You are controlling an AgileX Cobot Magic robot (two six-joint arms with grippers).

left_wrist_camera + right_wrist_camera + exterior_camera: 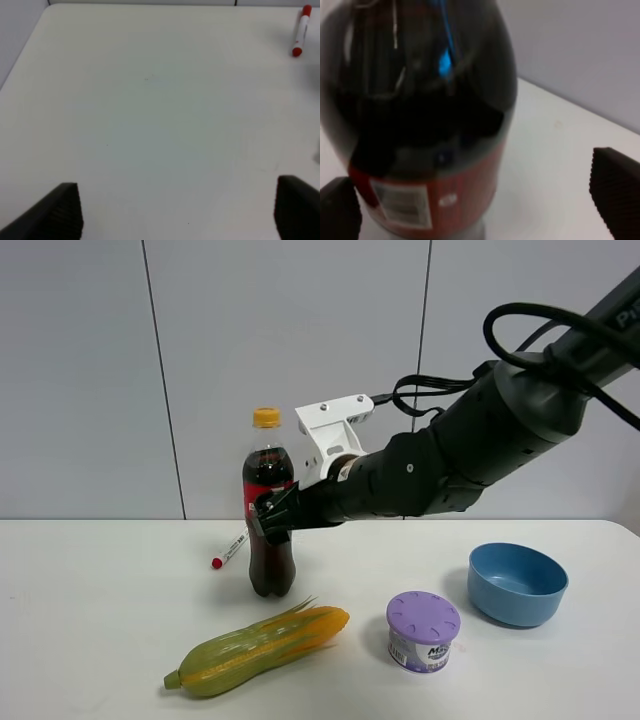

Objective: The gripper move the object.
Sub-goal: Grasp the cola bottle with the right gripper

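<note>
Exterior high view, count: one cola bottle [270, 570], one red-capped marker [229, 549], one corn cob [257, 650], one purple-lidded tub [423, 630], one blue bowl [517, 583] and one dark arm [470, 455], all on or over one white desk [90, 620].
Bottle place: upright on the desk, yellow-orange cap on, dark liquid inside.
Around the bottle: the marker lies near it at 8 o'clock, the corn cob near at 6 o'clock, the tub farther off at 4 o'clock, and the bowl well apart between 3 and 4 o'clock.
Right fingers [272, 515]: reaching in from 3 o'clock at the height of the red label, spread wide, gripping nothing.
Bottle against fingers: in the right wrist view the bottle [420, 125] stands between the two ribbed black tips, close beside one and with a clear strip of desk before the other. Whether the near tip touches the plastic cannot be told.
Left fingers [57, 215]: two black tips spread wide over bare desk, holding nothing. The marker lies well apart from them.
</note>
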